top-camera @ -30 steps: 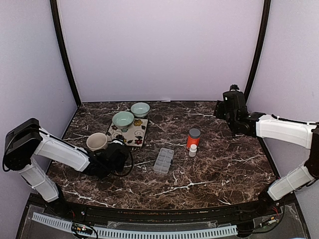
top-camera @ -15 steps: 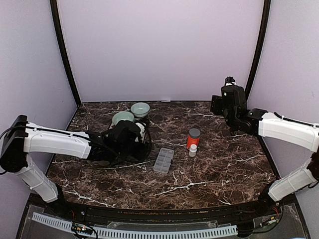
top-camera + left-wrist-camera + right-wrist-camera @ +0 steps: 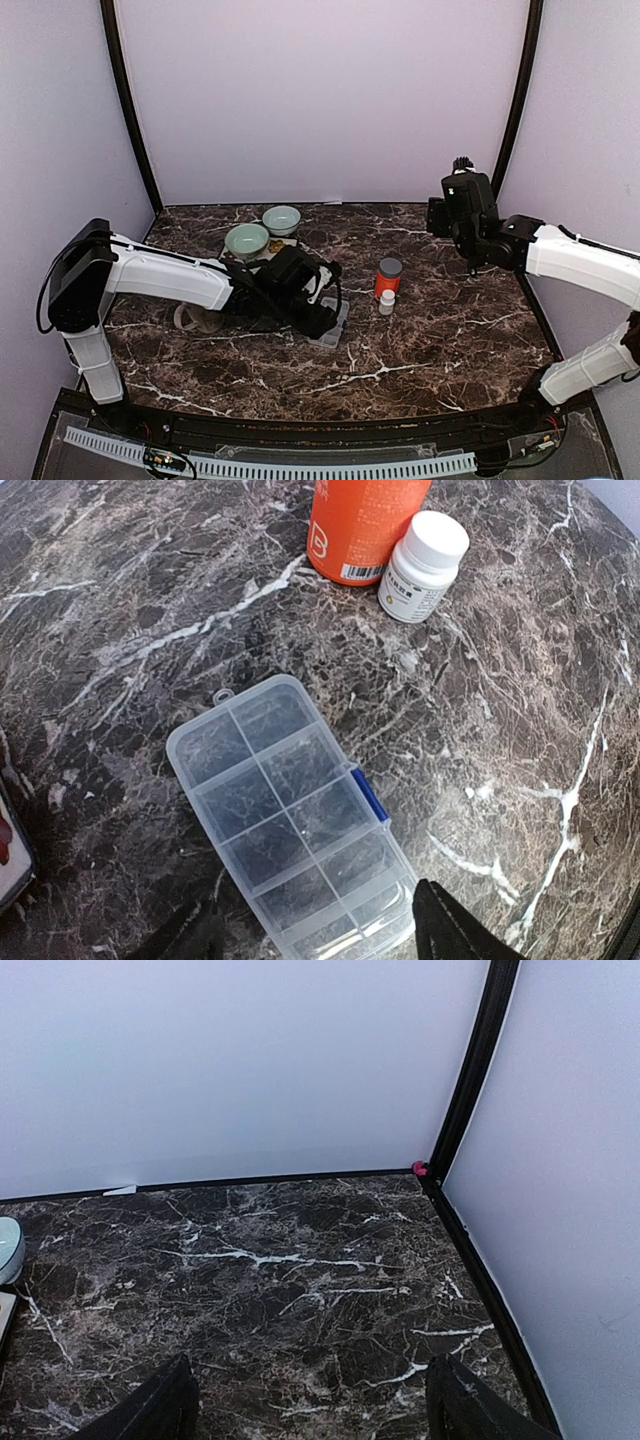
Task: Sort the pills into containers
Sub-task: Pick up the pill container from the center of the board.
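Observation:
The clear organiser box point(image 3: 290, 815) with its grid of containers lies lid-shut on the dark marble, a blue clasp on its right side; its cells look empty. My left gripper point(image 3: 318, 935) hovers over the box's near end, open, one finger on each side of it and gripping nothing. From above, the left gripper point(image 3: 325, 300) covers most of the box point(image 3: 337, 328). An orange bottle point(image 3: 365, 525) and a small white bottle point(image 3: 422, 565) stand just beyond the box. No loose pills show. My right gripper point(image 3: 312, 1415) hangs open and empty above the table's back right.
Two pale green bowls point(image 3: 246, 240) point(image 3: 281, 219) sit at the back left. A cream mug point(image 3: 190, 318) peeks out behind my left forearm. The orange bottle point(image 3: 388, 277) and white bottle point(image 3: 386, 302) stand right of the box. A black frame post point(image 3: 470, 1070) marks the back right corner.
My left arm has swung right from the mug to the organiser box, and its jaws have opened. The right arm has barely shifted.

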